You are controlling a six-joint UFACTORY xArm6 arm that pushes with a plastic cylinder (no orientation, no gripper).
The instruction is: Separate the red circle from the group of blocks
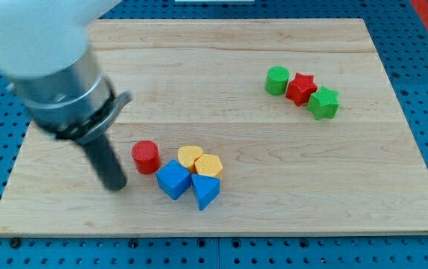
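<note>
The red circle (146, 156) lies at the left edge of a group near the view's bottom middle. Just to its right are a yellow block (190, 156), a yellow hexagon (209, 166), a blue cube (173, 179) and a blue triangle (205, 191). The red circle stands a small gap away from the yellow block and the blue cube. My tip (114, 187) rests on the board just left of and slightly below the red circle, not touching it.
A second group lies at the view's upper right: a green circle (277, 80), a red star (301, 89) and a green star (323, 103). The wooden board (221, 37) sits on a blue perforated table.
</note>
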